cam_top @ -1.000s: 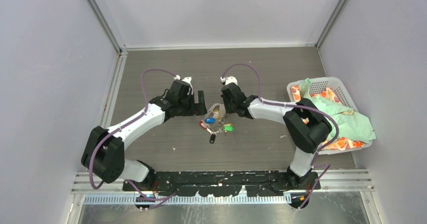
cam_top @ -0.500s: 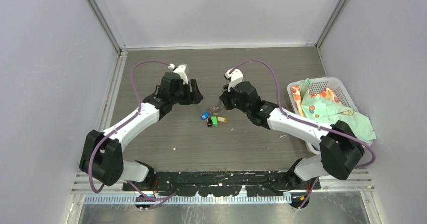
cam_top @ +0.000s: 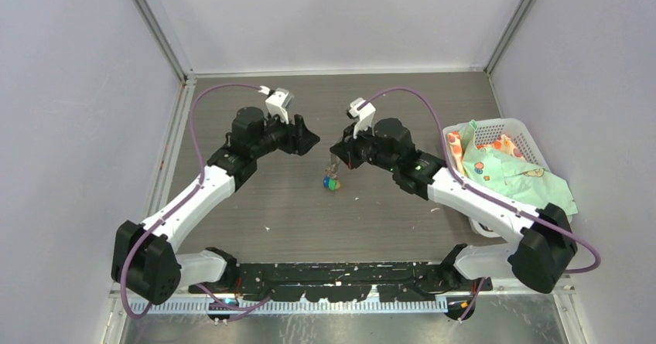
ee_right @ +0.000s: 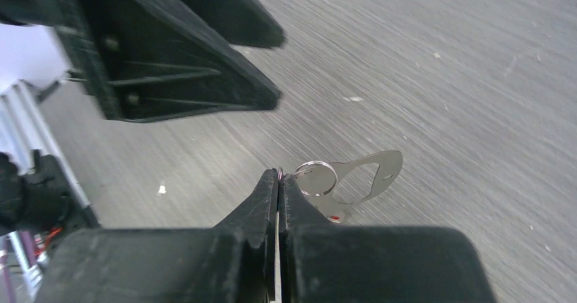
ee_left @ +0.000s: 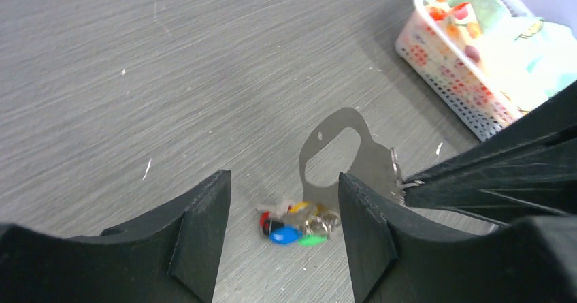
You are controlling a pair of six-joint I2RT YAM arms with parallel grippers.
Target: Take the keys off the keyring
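- Across the whole floor of the cell lies a grey wood-grain table (cam_top: 255, 197), dotted with small pale flecks. Pale lilac walls (cam_top: 77, 89) close it in on the left, far and right sides.
- At the right edge sits a white perforated basket (cam_top: 495, 131) heaped with patterned cloths (cam_top: 518, 178).
- Near the table's middle, the right gripper (cam_top: 334, 157) is clamped tight on one end of the keyring (ee_left: 373, 165), holding it up off the table. The keys (cam_top: 331, 182) bunch just below it.
- Just to its left, the left gripper (cam_top: 311, 138) has its fingers spread with nothing between them.
- Both wrist views show the plate's oval cutout, but only the left one shows the blue, green, red and yellow key heads. From overhead these are one tiny coloured clump.
- Only the right wrist view shows the jaws pressed together beside a wire ring (ee_right: 316, 178) on the plate.
- Whether the keys touch the table I cannot tell.
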